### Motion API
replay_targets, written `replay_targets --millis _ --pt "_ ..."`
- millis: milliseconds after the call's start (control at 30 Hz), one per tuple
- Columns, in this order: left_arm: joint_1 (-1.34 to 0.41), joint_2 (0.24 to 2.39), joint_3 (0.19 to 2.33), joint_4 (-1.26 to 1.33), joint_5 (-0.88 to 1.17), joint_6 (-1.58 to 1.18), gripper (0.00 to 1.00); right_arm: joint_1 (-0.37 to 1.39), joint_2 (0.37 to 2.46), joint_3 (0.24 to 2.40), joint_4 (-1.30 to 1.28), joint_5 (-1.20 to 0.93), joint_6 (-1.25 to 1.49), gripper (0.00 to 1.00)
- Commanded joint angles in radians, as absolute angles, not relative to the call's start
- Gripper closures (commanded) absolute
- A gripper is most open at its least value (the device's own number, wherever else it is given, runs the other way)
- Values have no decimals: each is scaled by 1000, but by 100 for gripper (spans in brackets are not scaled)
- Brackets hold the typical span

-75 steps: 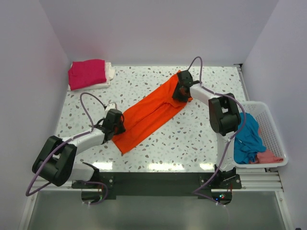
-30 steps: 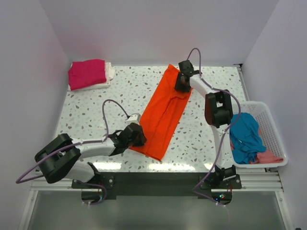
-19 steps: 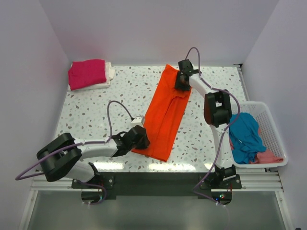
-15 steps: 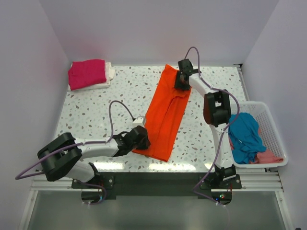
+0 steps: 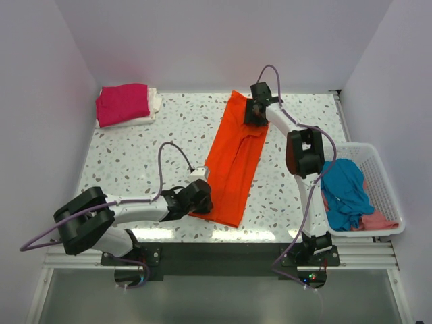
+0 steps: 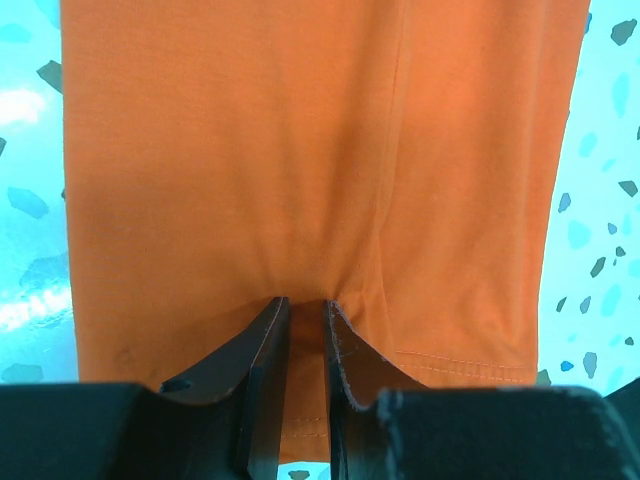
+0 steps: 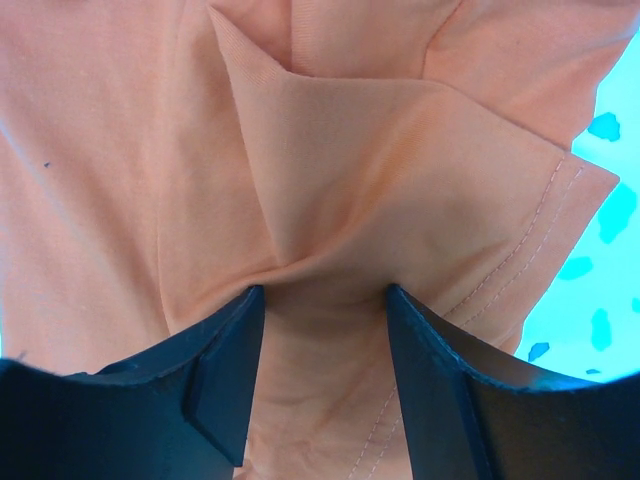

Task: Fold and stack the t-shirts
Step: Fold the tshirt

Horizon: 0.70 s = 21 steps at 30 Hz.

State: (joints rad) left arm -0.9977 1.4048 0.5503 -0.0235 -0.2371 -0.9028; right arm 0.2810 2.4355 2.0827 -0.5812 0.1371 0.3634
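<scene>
The left claw (image 6: 305, 305) was closed on a thin pinch of the orange tee (image 5: 233, 162) at its near hem, close to the near edge of the bench (image 5: 135, 155). With so little cloth in the jaws, a pull could slip the hem free — or lift only the top layer and let the fold open.

The tee lay flat as a long strip, running from that claw up and rightward toward the far edge, with a crease along its length.

At the strip's far end the right claw (image 7: 325, 295) had its jaws apart, a hump of cloth bunched between them. I could not tell whether it held the cloth or merely straddled it. If that end were loose while the near end was drawn, the strip would likely skew or crumple rather than fold square.
</scene>
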Motion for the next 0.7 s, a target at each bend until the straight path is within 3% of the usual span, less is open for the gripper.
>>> replay_targets --millis 0,667 --pt "-1017 1423 581 -66 -218 -904 75 270 2462 2115 -560 133 325 43" --pt "-1084 1511 678 -26 -147 -850 74 270 2352 2148 -577 149 301 22"
